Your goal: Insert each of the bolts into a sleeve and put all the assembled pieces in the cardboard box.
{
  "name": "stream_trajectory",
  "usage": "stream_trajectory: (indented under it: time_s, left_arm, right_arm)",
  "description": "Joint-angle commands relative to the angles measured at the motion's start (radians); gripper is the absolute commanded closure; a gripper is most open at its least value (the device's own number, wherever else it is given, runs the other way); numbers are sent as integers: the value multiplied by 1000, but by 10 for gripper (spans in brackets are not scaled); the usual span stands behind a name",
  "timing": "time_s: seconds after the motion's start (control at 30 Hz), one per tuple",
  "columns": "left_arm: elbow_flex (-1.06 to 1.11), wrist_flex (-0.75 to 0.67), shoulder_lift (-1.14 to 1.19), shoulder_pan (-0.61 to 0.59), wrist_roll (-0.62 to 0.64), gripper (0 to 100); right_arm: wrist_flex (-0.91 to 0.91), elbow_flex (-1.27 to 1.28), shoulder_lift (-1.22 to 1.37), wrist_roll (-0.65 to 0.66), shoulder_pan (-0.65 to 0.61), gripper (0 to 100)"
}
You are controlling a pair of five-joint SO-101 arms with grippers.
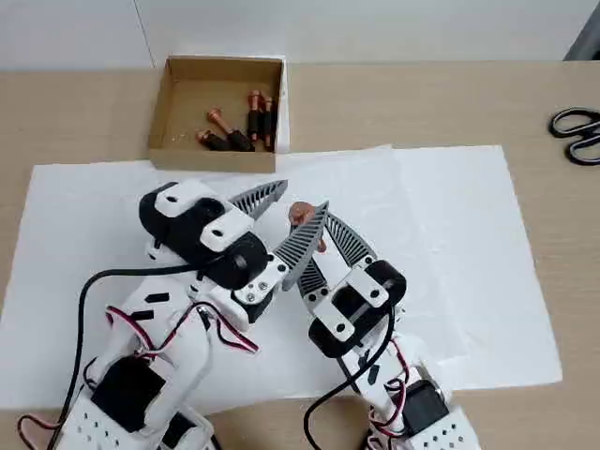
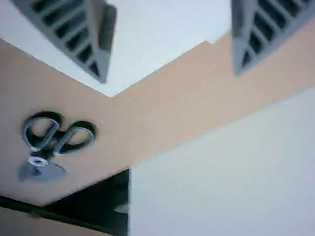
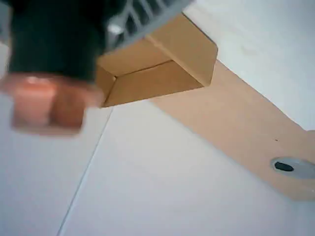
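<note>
Now, right hand (image 1: 319, 242): we see it pinching a black cylindrical sleeve (image 3: 54, 39) with a copper-coloured hex-headed bolt (image 3: 47, 103) seated in its end. One grey ribbed finger (image 3: 142, 14) lies right against the sleeve.
Left hand (image 2: 170, 69): spread wide, with nothing between its grey fingers. In the high view we find one of its fingers crossing over the right hand.
Held piece: above the white paper sheet (image 1: 450, 244), its copper head (image 1: 301, 217) showing just beside the tips of both hands.
Brown cardboard box (image 1: 161, 112): on the desk (image 1: 422, 103) at the paper's far edge, near the held piece but apart from it.
Inside the box: we count several black-and-copper assembled pieces (image 1: 239, 129) lying together toward one side.
Black-handled scissors (image 1: 576, 135): on the bare desk, well apart from both hands.
</note>
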Motion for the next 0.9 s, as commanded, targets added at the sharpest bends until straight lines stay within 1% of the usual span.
stream_trajectory:
  time_s: [0.0, 0.07, 0.13, 0.23, 0.33, 0.43, 0.5, 0.6, 0.67, 0.77, 0.87]
  left_arm:
    - [-143, -18, -9, -57, 6, 841]
    - [-202, -26, -9, -104, 21, 841]
    - [-214, -21, -9, -181, 35, 841]
    - [-166, -25, -9, -313, 61, 841]
    - [-104, -26, -9, -397, 107, 841]
    - [-25, -48, -9, -439, 150, 841]
    - [30, -112, -9, -463, 172, 853]
    - [113, -235, -9, -485, 181, 934]
    - [176, -281, -9, -486, 180, 997]
    - [245, -285, -9, -486, 180, 987]
    - [328, -284, -9, -486, 175, 994]
  right_arm:
    - [-4, -21, -13, -2, -1, 995]
    - [-4, -21, -13, -2, -1, 995]
    - [-4, -20, -16, -2, -1, 995]
    - [-4, -23, -18, -2, 1, 995]
    - [-4, -26, -18, -2, 1, 995]
    - [-4, -26, -18, -2, 1, 995]
    - [-4, -26, -18, -2, 1, 995]
    - [-4, -26, -18, -2, 1, 995]
    - [-4, -26, -18, -2, 16, 995]
    - [-4, -26, -18, -2, 54, 995]
    - [-4, -26, -18, -2, 65, 995]
